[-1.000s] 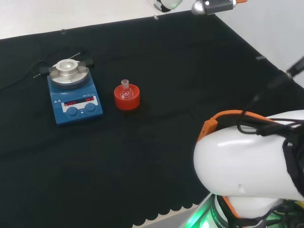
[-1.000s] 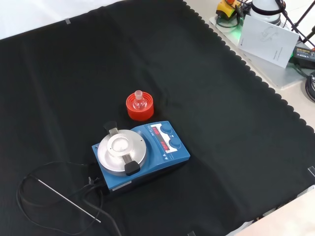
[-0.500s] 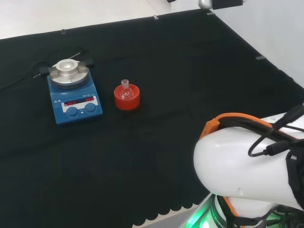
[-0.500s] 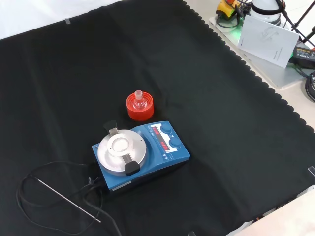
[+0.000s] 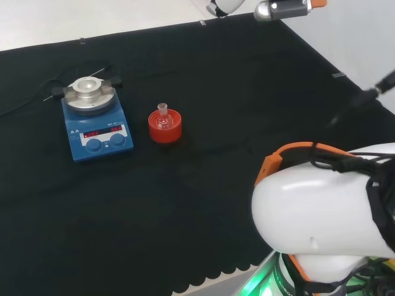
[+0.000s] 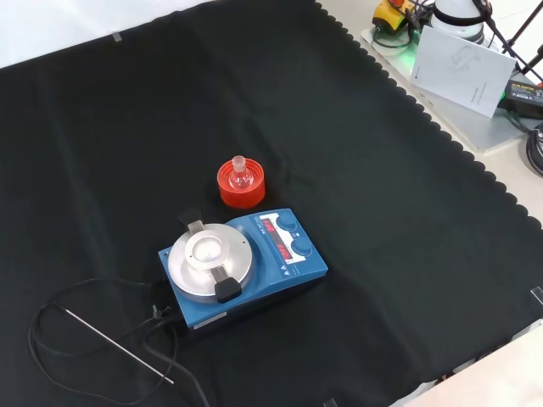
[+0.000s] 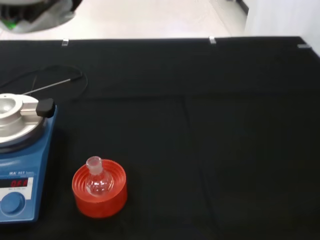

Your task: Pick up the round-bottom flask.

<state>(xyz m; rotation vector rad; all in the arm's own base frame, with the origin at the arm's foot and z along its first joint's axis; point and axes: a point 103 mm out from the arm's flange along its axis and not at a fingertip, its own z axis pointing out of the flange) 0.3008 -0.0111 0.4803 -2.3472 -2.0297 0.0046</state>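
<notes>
A small clear round-bottom flask stands neck up in a red ribbed ring stand near the middle of the black cloth. In the front view the flask and its stand sit just behind the blue hotplate. The wrist view looks at the flask on the stand from a distance, with nothing touching it. A grey and orange part of the arm shows at the head view's top edge, high above and far right of the flask.
A blue hotplate stirrer with a round metal top stands left of the stand in the head view, and nearer the camera in the front view. Its cable and thin probe lie beside it. The arm's big white link takes up the head view's lower right.
The arm parts at the head view's top edge and the cable at its right have shifted slightly. The flask, stand and hotplate have not moved.
</notes>
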